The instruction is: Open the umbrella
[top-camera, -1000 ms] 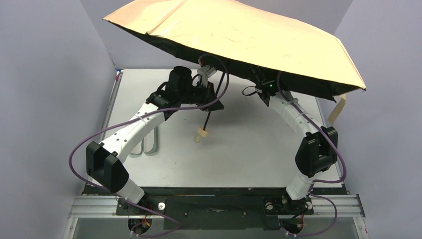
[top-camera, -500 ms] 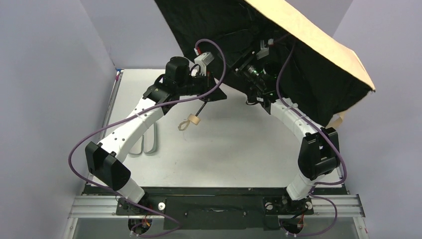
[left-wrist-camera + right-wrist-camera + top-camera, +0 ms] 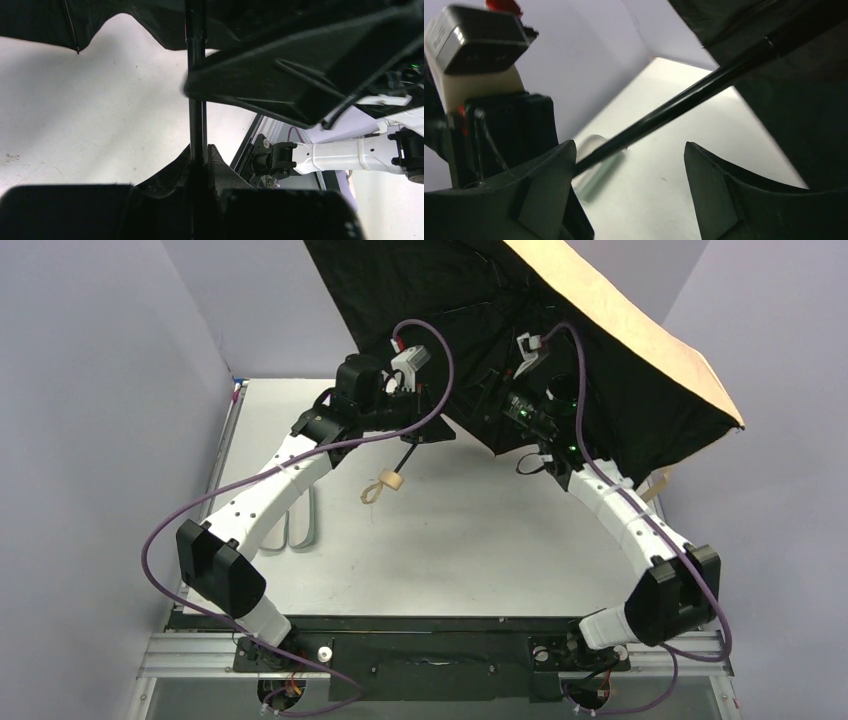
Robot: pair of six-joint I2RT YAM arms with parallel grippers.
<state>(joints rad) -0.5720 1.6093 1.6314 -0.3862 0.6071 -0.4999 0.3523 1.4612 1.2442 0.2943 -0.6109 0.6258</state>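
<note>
left fingers clamped on black umbrella shaft; dark canopy above; right arm at right.

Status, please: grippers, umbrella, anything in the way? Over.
Left gripper shut on thin black shaft. Right gripper open, shaft beside one finger, not gripped. Tan fabric umbrella with black lining open, tilted. No obstruction seen.
</note>
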